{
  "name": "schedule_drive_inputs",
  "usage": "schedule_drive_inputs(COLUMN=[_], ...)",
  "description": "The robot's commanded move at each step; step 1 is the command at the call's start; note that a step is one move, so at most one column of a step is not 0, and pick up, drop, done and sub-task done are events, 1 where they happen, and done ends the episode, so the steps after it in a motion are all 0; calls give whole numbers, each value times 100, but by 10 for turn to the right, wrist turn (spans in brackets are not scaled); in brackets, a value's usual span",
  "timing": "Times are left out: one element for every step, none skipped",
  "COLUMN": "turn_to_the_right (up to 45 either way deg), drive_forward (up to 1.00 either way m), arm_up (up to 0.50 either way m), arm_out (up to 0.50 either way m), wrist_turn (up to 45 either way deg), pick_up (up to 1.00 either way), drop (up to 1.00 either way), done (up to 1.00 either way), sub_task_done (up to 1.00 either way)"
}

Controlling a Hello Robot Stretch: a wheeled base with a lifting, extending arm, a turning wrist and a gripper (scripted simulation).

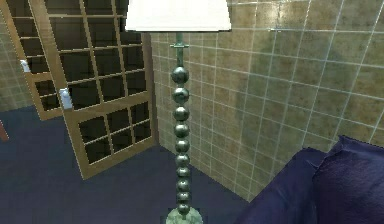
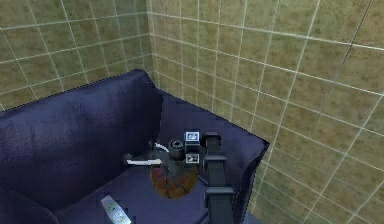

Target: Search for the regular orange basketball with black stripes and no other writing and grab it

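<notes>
An orange-brown ball with dark lines [image 2: 168, 181] lies on the seat of a dark blue sofa [image 2: 70, 125] in the arm side view, near the corner by the armrest. The arm's dark bar [image 2: 218, 190] rises from the bottom edge, and two white marked squares [image 2: 201, 140] stand at its far end. The gripper [image 2: 140, 160] reaches left from them, just above the ball in the picture. I cannot tell whether it touches the ball or holds anything, because the ball rests on the seat right by it.
A grey flat object [image 2: 115, 210] lies on the seat's near part. Tiled walls [image 2: 300, 90] close in behind the sofa. The forward view has a floor lamp [image 1: 181, 130] with a white shade, wooden glazed doors [image 1: 100, 80], blue floor and the sofa's end [image 1: 330, 185].
</notes>
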Motion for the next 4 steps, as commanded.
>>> schedule_drive_inputs(turn_to_the_right=[0, 0, 0, 0], drive_forward=[0, 0, 0, 0], arm_up=[0, -30, 0, 10], arm_out=[0, 0, 0, 0], wrist_turn=[300, 0, 0, 0], pick_up=[0, 0, 100, 0], drop=[0, 0, 0, 0], done=[0, 0, 0, 0], sub_task_done=[0, 0, 0, 0])
